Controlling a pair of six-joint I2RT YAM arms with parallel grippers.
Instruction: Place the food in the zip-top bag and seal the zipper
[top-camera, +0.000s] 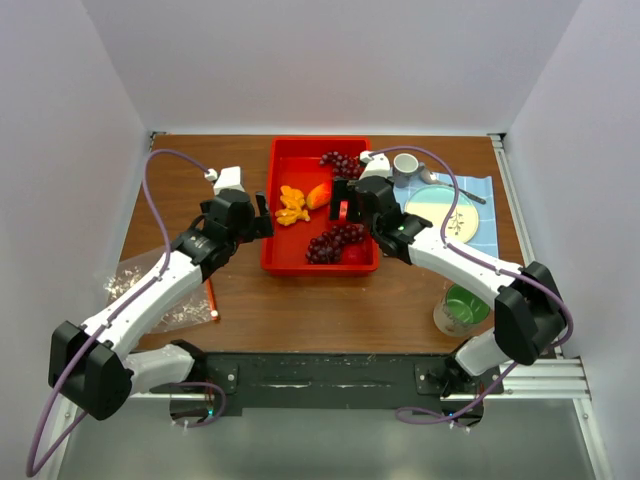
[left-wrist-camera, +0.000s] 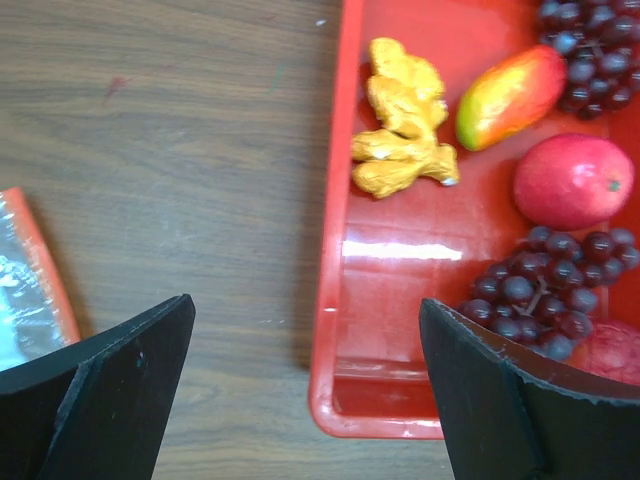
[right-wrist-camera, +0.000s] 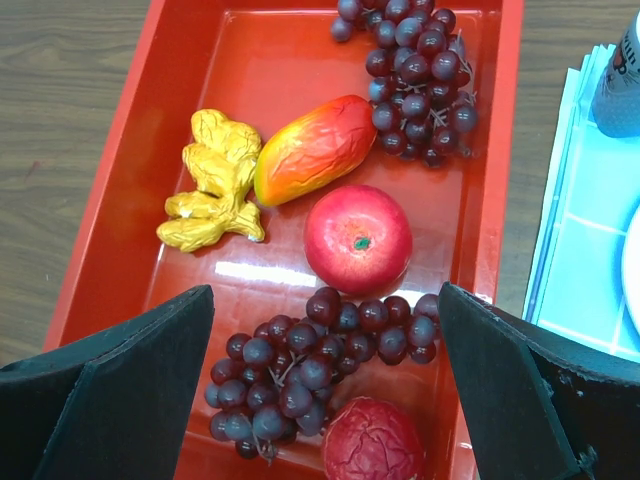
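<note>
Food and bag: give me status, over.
Left jaws open, straddling red tray left rim; right jaws open above lower grape bunch. Food all in tray, none gripped. Zip-top bag on table, beneath left arm.

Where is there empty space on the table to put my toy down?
The wooden table is bare at the back left, beside the red plastic tray. Another free strip lies between the tray and the table's near edge. The right is crowded with a blue cloth, round plate and green cup. The clear crinkly bag fills the near left.
</note>
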